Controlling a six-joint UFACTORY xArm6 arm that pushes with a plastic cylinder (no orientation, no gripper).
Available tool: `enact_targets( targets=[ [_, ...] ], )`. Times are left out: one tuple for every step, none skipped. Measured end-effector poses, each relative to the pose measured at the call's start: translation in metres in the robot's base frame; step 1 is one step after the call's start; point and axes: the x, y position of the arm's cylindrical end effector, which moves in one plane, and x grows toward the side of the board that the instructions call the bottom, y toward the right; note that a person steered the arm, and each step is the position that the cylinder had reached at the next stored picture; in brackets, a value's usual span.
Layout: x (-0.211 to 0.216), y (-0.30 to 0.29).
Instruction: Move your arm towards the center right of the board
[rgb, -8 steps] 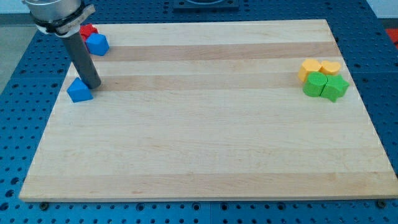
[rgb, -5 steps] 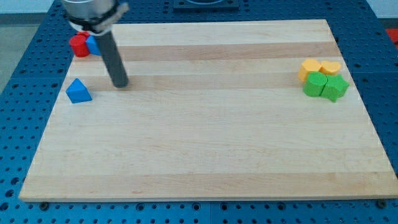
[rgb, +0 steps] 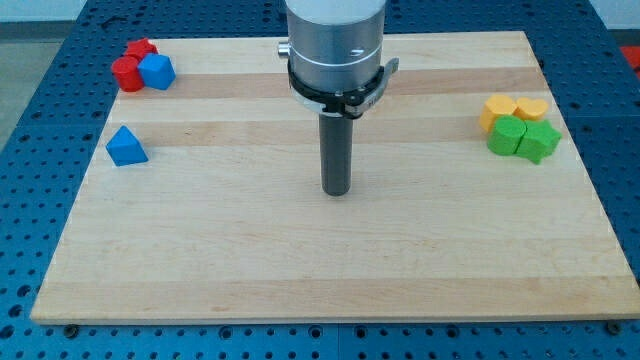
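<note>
My tip (rgb: 336, 190) rests on the wooden board (rgb: 330, 270) near its middle, far from every block. At the view's right sit two yellow blocks (rgb: 514, 109) with two green blocks (rgb: 523, 139) just below them, touching as one cluster. My tip is well to the left of that cluster. At the view's left lies a blue triangular block (rgb: 125, 147). At the top left sit red blocks (rgb: 132, 66) and a blue block (rgb: 157, 71) together.
The board lies on a blue perforated table (rgb: 30, 150) that surrounds it on all sides. The arm's silver housing (rgb: 336, 45) hangs above the board's top middle.
My tip has slid from beside the blue triangular block at the left to near the board's middle, moving to the view's right and slightly down. No block has moved.
</note>
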Motion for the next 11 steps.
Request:
enact_targets(
  targets=[
    [0.008, 0.015],
    [0.012, 0.044],
    [0.012, 0.069],
    [0.012, 0.118],
    [0.012, 0.147],
    [0.012, 0.161],
    [0.013, 0.163],
    [0.015, 0.187],
    [0.014, 0.232],
    [0.008, 0.269],
    [0.008, 0.276]
  ],
)
